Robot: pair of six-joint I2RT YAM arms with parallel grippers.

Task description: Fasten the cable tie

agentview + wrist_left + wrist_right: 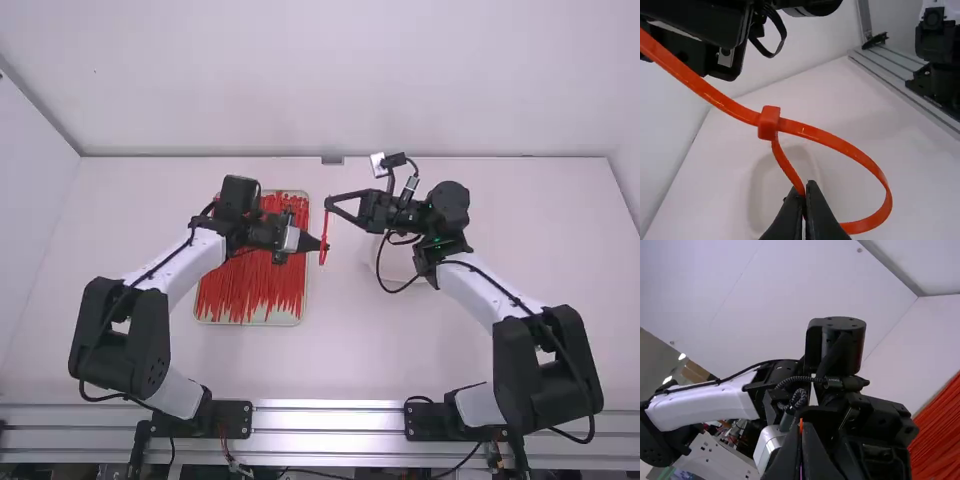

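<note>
**Entry — both arms raised over the tabletop (480,200).**

High view: left arm (190,255) and right arm (470,275) meet nose to nose just past the right edge of a flat tray (250,322). The tray carries a loose heap of red ties (245,285). The cable tie (323,238) hangs between my two sets of jaws, clear of the tabletop, and reads here as no more than a short red sliver.

Left wrist view gives the detail that the high view lacks. The cable tie (769,121) is a smooth, glossy orange-red strap, flat and thin, with a small square head. The tail is through the head, so the strap forms a closed teardrop loop. My left jaws are pinched narrow on the loop strap just below the head, fingertips (814,202) matte black and tapered. The free tail runs taut up to the right arm's black housing.

Right wrist view: my right jaws are nearly closed, fingertips (810,445) together, with a sliver of orange strap (800,425) caught between them — holding the tail. Behind it sit the left arm's black round joint and white link, with the ribbed red heap (940,440) at the edge.
</note>
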